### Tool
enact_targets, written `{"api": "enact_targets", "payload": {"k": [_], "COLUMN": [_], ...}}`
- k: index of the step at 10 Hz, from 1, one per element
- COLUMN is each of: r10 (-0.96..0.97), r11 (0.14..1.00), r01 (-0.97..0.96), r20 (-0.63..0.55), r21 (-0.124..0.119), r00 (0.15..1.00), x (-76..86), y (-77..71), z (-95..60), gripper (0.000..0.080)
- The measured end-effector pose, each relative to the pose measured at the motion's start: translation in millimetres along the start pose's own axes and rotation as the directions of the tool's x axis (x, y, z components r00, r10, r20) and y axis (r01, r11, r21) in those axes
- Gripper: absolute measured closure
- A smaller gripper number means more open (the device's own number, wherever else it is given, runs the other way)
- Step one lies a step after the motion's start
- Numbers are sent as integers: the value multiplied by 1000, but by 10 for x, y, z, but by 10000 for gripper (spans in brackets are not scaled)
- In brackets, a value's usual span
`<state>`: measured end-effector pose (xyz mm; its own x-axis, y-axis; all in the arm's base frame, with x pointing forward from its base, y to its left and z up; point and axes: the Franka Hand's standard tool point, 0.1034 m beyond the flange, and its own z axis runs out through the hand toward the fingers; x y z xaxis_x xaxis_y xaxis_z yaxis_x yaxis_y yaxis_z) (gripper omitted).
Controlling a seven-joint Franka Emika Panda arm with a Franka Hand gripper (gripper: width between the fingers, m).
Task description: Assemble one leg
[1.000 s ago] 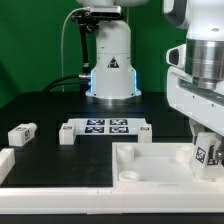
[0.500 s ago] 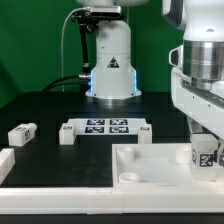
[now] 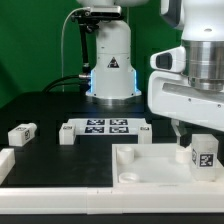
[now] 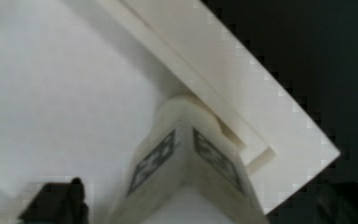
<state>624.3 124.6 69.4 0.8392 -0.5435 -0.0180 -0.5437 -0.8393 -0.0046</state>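
A leg, a stubby white block with black-and-white tags, stands upright at the corner of the large white square panel on the exterior view's right. My gripper hangs just above it, open, with its fingers on either side and not touching it. In the wrist view the leg sits in the panel's corner, between my two dark fingertips, with a gap on each side of it. My gripper holds nothing.
Another leg lies on the black table at the exterior view's left, and a white part sits at the left edge. The marker board lies mid-table. The robot base stands behind.
My gripper has opened and let go of the leg. The leg stays upright in the panel's corner.
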Motion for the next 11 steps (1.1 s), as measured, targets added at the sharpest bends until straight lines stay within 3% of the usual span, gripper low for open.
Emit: {"api": "enact_targets", "payload": {"k": [2, 4, 7, 9, 10, 11], "r10": [-215, -451, -535, -535, -531, -501], "r11": [977, 892, 845, 845, 847, 865], "r01": [215, 452, 535, 535, 531, 501], "r20": [11, 13, 14, 14, 14, 13], "r21": [-5, -16, -15, -15, -15, -15], "r00": [976, 892, 845, 845, 847, 865], "x": [7, 34, 42, 43, 42, 42], "y": [22, 54, 62, 64, 63, 63], "z": [12, 8, 10, 10, 10, 10], "gripper": [150, 150, 150, 383, 383, 508]}}
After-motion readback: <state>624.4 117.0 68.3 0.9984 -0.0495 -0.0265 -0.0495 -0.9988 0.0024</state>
